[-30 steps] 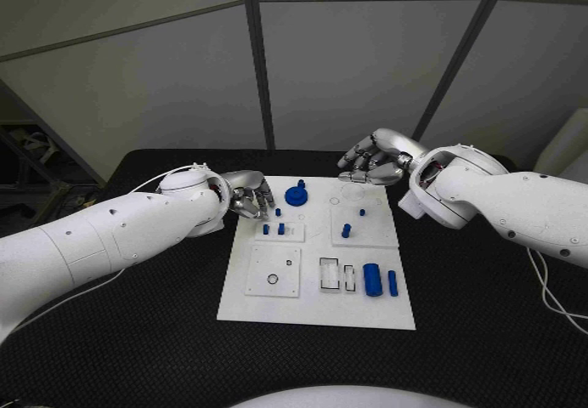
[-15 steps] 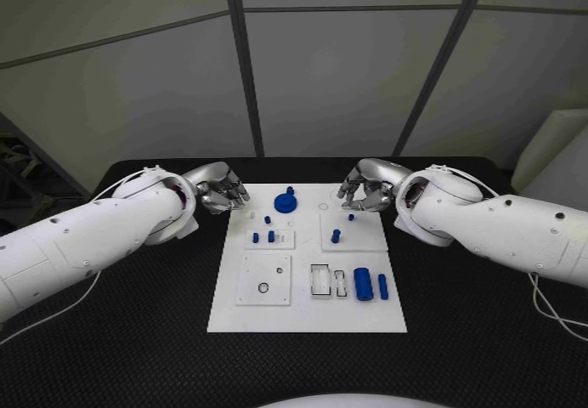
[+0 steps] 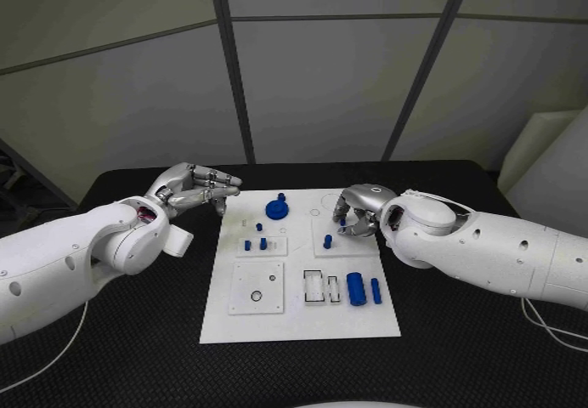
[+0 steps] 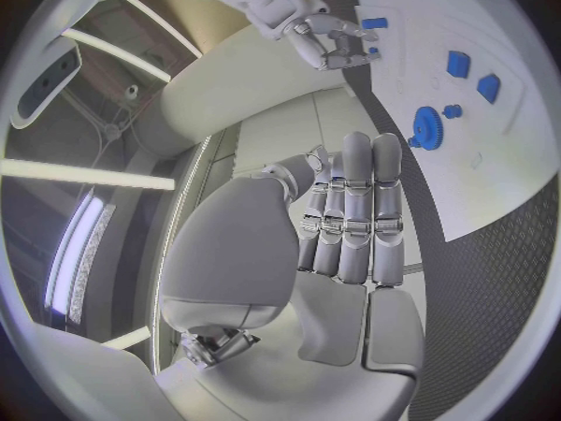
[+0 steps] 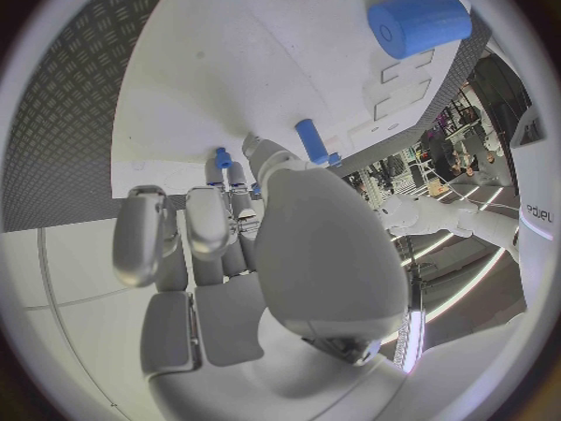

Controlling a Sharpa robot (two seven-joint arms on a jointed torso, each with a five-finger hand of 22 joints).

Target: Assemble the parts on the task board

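Hovering left hand off task board far-left corner, fingers curled together, nothing held; right hand over board's far-right area near small blue peg, fingers curled, grip unclear; blue gear at far edge, blue cylinder near-right

Right hand over task board, blue cylinder
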